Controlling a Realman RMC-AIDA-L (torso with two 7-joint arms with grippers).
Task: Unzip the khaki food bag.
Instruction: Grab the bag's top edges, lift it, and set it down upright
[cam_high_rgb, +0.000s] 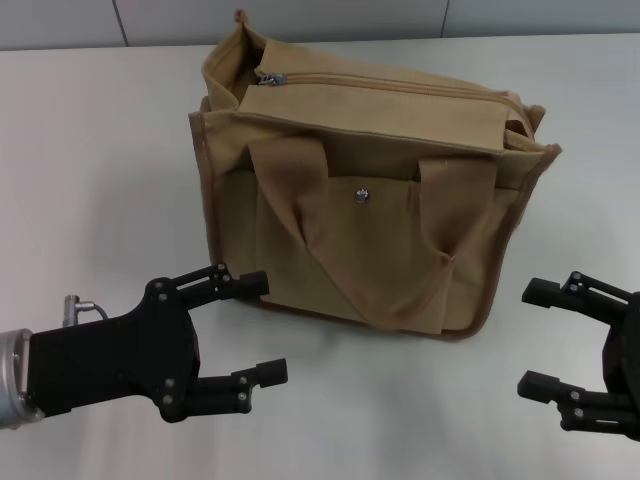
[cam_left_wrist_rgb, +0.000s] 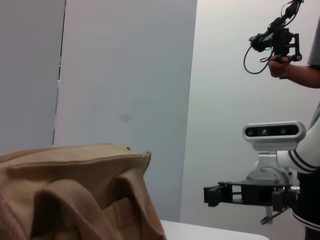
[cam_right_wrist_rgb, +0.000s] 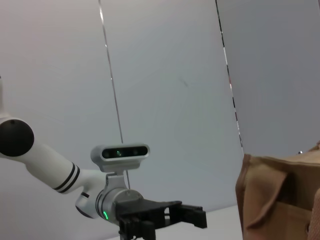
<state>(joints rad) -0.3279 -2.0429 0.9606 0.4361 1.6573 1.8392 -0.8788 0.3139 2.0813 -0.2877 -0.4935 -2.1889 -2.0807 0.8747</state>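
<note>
Nothing's started yet: the khaki food bag (cam_high_rgb: 375, 200) has its zipper (cam_high_rgb: 390, 85) fully closed, while the left gripper (cam_high_rgb: 262, 328) and right gripper (cam_high_rgb: 532, 338) sit open, near side, apart from it.

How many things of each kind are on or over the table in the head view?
Bag: 1
Claws: 2, the left claw and the right claw, both open
Total: 3
</note>
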